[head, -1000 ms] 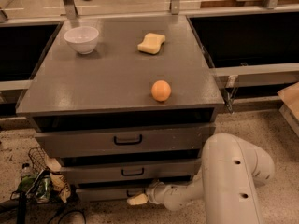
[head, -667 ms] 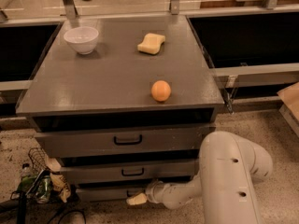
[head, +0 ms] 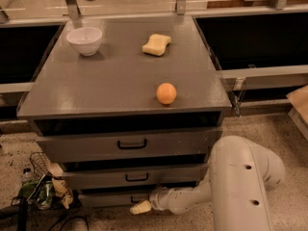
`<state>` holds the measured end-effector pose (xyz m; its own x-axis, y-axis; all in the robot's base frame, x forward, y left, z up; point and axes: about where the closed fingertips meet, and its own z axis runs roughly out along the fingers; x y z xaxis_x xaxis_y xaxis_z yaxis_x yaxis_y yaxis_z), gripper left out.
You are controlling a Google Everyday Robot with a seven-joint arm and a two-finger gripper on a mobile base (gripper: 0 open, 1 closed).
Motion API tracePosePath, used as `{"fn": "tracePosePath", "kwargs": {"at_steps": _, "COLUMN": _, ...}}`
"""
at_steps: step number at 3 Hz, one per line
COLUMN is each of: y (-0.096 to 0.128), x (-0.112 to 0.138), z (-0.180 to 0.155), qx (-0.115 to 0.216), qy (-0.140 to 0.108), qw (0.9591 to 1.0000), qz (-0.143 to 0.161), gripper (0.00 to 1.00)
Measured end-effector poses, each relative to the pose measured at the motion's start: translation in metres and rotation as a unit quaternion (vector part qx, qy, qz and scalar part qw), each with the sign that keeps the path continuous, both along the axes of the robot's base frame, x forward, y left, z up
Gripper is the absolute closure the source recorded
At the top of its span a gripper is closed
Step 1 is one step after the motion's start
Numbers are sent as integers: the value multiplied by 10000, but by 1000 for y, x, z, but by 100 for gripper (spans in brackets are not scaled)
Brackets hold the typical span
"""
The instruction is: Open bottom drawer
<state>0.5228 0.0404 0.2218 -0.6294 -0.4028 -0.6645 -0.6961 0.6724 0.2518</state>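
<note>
Low in the frame, just left of centre, the robot's tool (head: 141, 207) sits down near the speckled floor (head: 269, 124). It is right against the front of the slim grey matte bottom drawer (head: 108, 199), the narrowest of the three fronts. The bulky white arm (head: 240, 182) reaches in from the lower right, its pale tip just below and beside the small black loop handle (head: 138, 198). From where I stand the tool is open, but I cannot tell whether it has hooked the handle at all.

The drawer itself looks shut, or as good as shut. Its front lies about in line with the mid-sized grey drawer (head: 96, 178) above, and no open compartment shows behind it. So I judge the reach as about finished and the pull as not yet begun. Getting a sure hold on the handle and drawing the drawer out toward the bottom of the frame is what remains.

The tall grey top drawer (head: 82, 148) is closed too. On the grey table (head: 110, 81) above are a white round bowl (head: 84, 40) at upper left, a yellow sponge (head: 156, 44) near the top centre and an orange ball-shaped fruit (head: 166, 93) nearer the front edge. All are well apart from the work below. A tangle of clutter (head: 43, 191) lies on the floor at lower left, beside the drawers.
</note>
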Motion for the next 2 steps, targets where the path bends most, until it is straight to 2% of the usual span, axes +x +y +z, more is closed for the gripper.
{"fn": "tracePosePath", "kwargs": {"at_steps": 1, "y": -3, "x": 25, "z": 6, "qx": -77, "qy": -169, "qw": 9997, "qz": -148, "gripper": 0}}
{"fn": "tracePosePath", "kwargs": {"at_steps": 2, "y": -3, "x": 25, "z": 6, "qx": -77, "qy": -169, "qw": 9997, "qz": -148, "gripper": 0}}
